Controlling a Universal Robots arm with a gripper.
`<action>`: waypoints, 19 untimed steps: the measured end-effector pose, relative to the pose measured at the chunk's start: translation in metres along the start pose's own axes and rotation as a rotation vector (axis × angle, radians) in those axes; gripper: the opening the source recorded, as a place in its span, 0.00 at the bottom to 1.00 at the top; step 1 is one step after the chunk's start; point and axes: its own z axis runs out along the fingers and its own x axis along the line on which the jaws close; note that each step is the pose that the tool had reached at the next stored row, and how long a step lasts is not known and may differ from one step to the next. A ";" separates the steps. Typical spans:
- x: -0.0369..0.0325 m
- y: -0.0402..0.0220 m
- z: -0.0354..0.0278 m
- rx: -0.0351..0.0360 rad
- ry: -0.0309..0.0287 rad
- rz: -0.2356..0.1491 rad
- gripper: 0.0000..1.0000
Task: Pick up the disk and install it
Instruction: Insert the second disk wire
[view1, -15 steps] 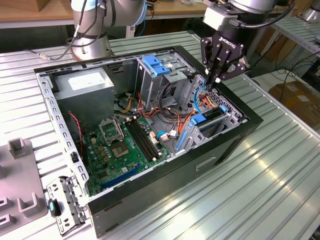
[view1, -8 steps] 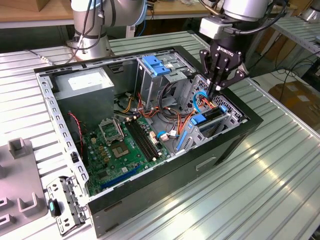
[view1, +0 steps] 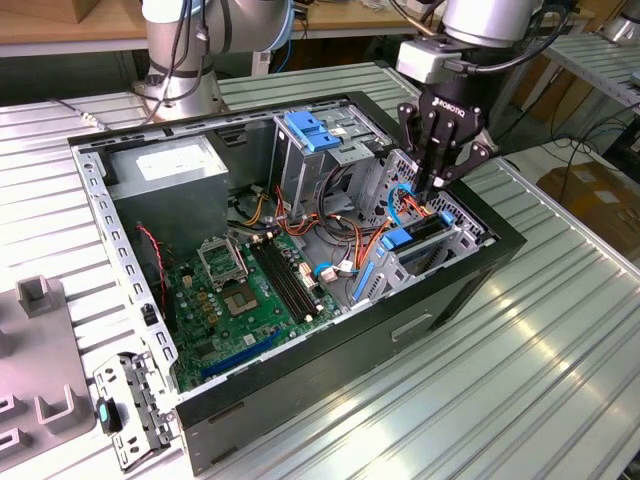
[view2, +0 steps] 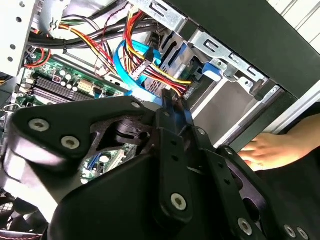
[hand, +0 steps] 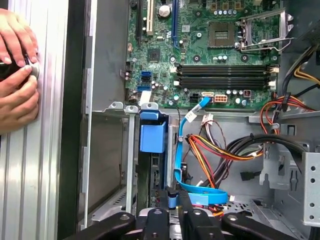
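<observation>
Pincer (view1: 437, 186) fingers slightly apart, grasping nothing, hover over the drive cage (view1: 470, 232), where the disk (view1: 420, 240) sits slotted on edge, blue cable (hand: 192, 187) crowding alongside, a hand (hand: 17, 75) beyond the case wall.

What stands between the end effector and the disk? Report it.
The blue flat cable loops across right at the end effector, beside the disk seated edge-on in the cage. Orange and red wires crowd close by. Nothing else visible blocks it.
</observation>
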 end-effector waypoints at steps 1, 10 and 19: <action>0.0000 0.0000 0.0001 0.0003 0.0001 0.000 0.18; 0.0044 0.0089 0.0062 0.0200 0.0006 -0.005 0.16; 0.0163 0.0136 0.0122 0.0368 -0.0516 -0.004 0.16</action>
